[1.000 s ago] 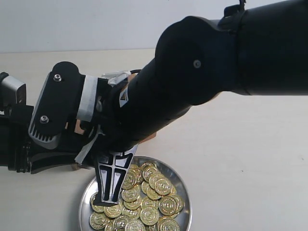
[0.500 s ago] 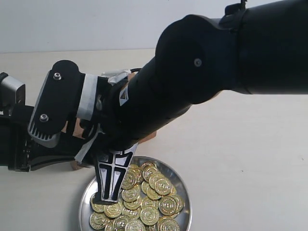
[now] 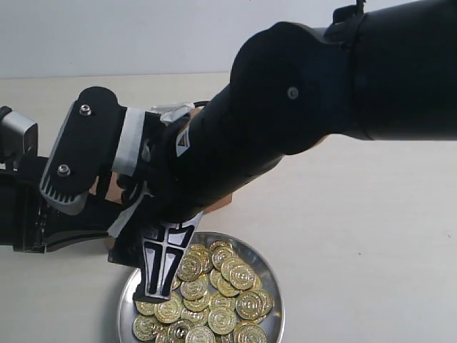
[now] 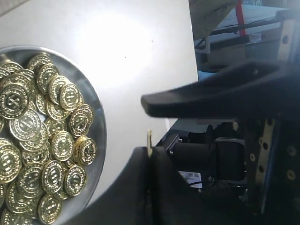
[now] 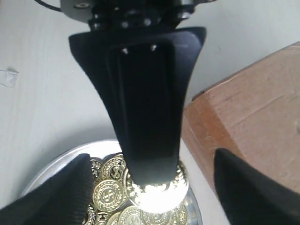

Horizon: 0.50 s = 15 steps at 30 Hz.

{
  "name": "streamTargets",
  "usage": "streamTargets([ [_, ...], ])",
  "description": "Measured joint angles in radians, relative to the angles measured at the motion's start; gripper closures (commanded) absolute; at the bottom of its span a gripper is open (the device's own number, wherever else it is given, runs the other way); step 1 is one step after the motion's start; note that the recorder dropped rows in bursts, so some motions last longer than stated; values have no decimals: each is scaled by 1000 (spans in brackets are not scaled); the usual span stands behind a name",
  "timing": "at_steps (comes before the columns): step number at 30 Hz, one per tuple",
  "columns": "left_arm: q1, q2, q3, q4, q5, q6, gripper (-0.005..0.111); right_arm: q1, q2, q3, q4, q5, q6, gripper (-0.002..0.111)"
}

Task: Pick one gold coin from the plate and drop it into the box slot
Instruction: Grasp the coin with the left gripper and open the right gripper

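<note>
The silver plate (image 3: pixel 275 289) holds a heap of gold coins (image 3: pixel 223 294) at the near edge of the table. My left gripper (image 3: pixel 148 294) hangs over the plate's left side, shut on one gold coin (image 4: pixel 149 138) seen edge-on at its tips (image 4: pixel 150 148). The right wrist view shows that same coin (image 5: pixel 159 198) glaring under the left gripper's black finger (image 5: pixel 147 117). My right gripper (image 5: pixel 151 157) is open, with its fingers (image 5: pixel 65 185) wide apart on both sides of that finger. The brown box (image 5: pixel 253 117) stands beside the plate. Its slot is hidden.
My bulky right arm (image 3: pixel 300 107) crosses the exterior view and covers most of the box (image 3: pixel 218 205). A pale tabletop (image 3: pixel 371 236) stretches to the right of the plate. A small scrap of clear tape (image 5: pixel 8 78) lies on the table.
The left gripper has closed in place over the plate, now pinching the coin. The right arm has barely moved.
</note>
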Motion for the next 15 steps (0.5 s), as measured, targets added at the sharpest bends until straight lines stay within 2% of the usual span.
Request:
streamTargets([
  [5,0,0,0,-2,2,2,107,0,0,0,2,-16,32,23],
  [8,0,0,0,-4,4,2,107,0,0,0,2,-16,48,26],
  [11,2,0,0,-8,4,2,107,0,-5,0,-13,2,63,43],
  [15,21,0,0,-8,-22,2,107,0,-30,0,-65,58,121,81],
])
